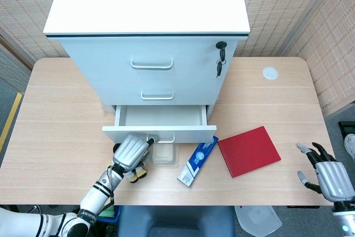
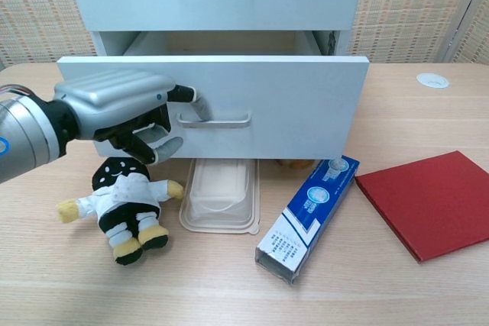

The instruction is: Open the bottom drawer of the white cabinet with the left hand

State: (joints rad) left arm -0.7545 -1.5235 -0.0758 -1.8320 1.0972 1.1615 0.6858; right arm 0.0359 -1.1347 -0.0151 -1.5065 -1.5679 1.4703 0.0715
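Observation:
The white cabinet (image 1: pixel 150 54) stands at the back of the table, and its bottom drawer (image 1: pixel 160 127) is pulled partly out, the inside looking bare. In the chest view the drawer front (image 2: pixel 290 104) hangs over the items before it. My left hand (image 2: pixel 122 108) hooks a finger behind the left end of the drawer handle (image 2: pixel 218 120); the head view shows that left hand (image 1: pixel 131 151) at the drawer front. My right hand (image 1: pixel 327 173) hovers open off the table's right front corner, holding nothing.
A plush doll (image 2: pixel 126 204) lies under my left hand. A clear plastic container (image 2: pixel 221 192), a blue toothpaste box (image 2: pixel 306 215) and a red book (image 2: pixel 432 200) lie in front of the drawer. A key (image 1: pixel 221 59) hangs from the cabinet lock.

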